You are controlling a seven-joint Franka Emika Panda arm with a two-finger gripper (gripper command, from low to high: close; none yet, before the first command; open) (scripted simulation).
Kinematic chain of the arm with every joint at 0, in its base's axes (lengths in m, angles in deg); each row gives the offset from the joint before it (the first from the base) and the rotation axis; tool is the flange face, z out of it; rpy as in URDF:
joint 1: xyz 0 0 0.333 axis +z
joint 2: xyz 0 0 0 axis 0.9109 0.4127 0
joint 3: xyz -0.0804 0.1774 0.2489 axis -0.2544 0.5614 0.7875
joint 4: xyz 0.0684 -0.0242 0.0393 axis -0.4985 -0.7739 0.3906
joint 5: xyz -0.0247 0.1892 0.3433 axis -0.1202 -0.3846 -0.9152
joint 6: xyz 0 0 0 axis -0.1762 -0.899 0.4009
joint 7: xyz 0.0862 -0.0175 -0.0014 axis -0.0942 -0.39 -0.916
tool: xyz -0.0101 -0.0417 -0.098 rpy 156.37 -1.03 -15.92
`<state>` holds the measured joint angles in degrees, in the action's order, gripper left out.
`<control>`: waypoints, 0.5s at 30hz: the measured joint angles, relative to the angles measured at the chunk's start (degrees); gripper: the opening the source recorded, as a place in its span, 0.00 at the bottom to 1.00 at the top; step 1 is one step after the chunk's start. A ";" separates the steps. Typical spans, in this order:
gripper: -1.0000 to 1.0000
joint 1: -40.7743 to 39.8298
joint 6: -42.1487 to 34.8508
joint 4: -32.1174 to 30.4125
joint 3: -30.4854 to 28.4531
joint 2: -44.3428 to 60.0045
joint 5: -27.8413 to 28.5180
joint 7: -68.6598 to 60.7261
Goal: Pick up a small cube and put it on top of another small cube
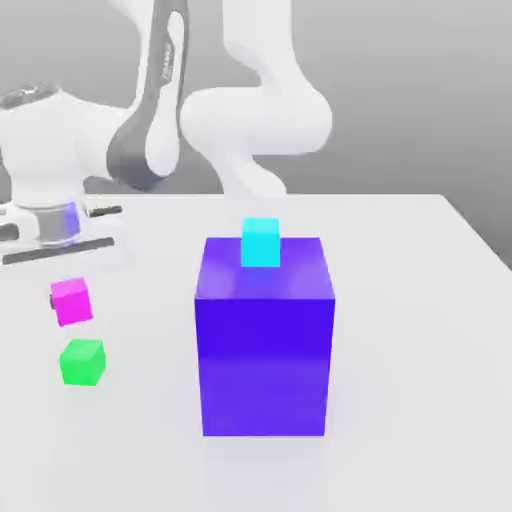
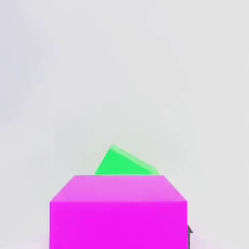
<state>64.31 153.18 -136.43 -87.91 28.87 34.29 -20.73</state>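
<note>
Your gripper [image 1: 70, 290] is pinched shut on the small pink cube [image 1: 72, 301], which hangs off the bench [image 1: 420, 330] at the exterior view's left, just above and slightly behind the small green cube [image 1: 82, 362] and not touching it. From the hand view you see the pink cube [image 2: 118, 211] close in front, with part of the green cube [image 2: 124, 163] showing past its far edge. The big blue-purple block [image 1: 265, 335] stands upright on the bench well to the exterior view's right of both, with the small cyan cube [image 1: 261, 243] at its top back edge.
</note>
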 joint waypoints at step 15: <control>0.00 6.33 7.19 0.13 -0.85 10.41 -22.20 -15.53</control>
<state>70.63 160.36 -136.30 -88.76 39.28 12.09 -36.27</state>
